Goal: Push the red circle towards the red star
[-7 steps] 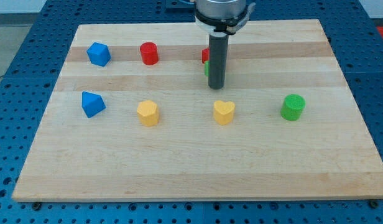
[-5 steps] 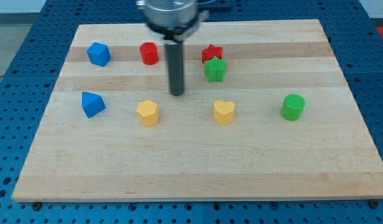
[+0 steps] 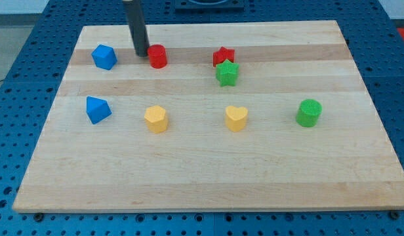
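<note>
The red circle (image 3: 157, 56) stands on the wooden board (image 3: 208, 177) near the view's top, left of centre. The red star (image 3: 223, 56) is to its right, with a green star (image 3: 227, 73) touching it just below. My tip (image 3: 141, 54) is right beside the red circle on its left side, touching it or nearly so.
A blue block (image 3: 104, 57) lies left of my tip. Another blue block (image 3: 97, 109) sits lower left. A yellow hexagon (image 3: 156, 118) and a yellow heart (image 3: 236, 118) lie in the middle row. A green circle (image 3: 309, 113) is at the right.
My tip has swept from beside the stars leftwards and up to the left side of the red circle. No block has visibly moved.
</note>
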`<move>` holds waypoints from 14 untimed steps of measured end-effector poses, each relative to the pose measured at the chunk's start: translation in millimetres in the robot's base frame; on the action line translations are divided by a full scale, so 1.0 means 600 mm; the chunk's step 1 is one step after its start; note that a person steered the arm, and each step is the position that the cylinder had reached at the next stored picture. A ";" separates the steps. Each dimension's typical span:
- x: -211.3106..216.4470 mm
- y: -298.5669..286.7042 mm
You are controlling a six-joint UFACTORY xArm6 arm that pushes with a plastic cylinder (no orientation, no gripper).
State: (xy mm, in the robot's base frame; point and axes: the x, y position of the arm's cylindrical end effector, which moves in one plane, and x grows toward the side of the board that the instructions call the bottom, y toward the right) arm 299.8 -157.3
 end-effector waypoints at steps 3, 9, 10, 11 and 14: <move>-0.031 0.124; -0.124 0.075; -0.115 0.082; -0.100 0.093; -0.083 0.175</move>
